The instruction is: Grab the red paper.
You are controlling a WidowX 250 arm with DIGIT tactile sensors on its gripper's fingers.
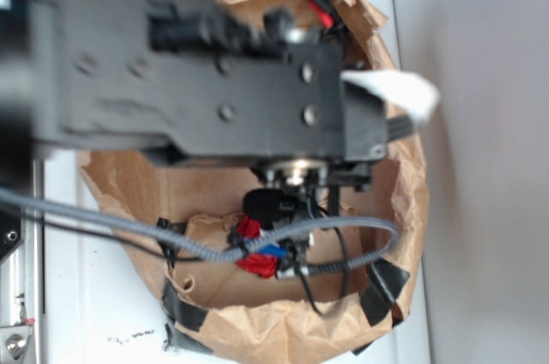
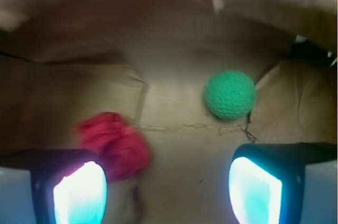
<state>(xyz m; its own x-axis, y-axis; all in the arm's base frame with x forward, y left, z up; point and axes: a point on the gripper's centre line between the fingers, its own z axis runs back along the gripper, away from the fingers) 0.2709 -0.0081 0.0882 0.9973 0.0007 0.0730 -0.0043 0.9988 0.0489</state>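
The red paper (image 2: 113,143) is a crumpled red wad lying on the floor of the brown paper bag (image 2: 47,97). In the wrist view it sits low left, just ahead of and partly behind my left finger (image 2: 79,192). My gripper (image 2: 168,189) is open and empty, with its jaws wide apart over bare bag floor. In the exterior view the red paper (image 1: 256,244) shows as red bits under my gripper (image 1: 287,239), mostly hidden by the arm and cables. A green textured ball (image 2: 230,95) lies further in, to the right.
The brown paper bag's crumpled walls (image 1: 403,201) ring the gripper on all sides. Black tape patches (image 1: 382,287) hold the bag's front rim. A grey cable (image 1: 129,227) loops across the bag opening. The bag stands on a white surface (image 1: 86,312).
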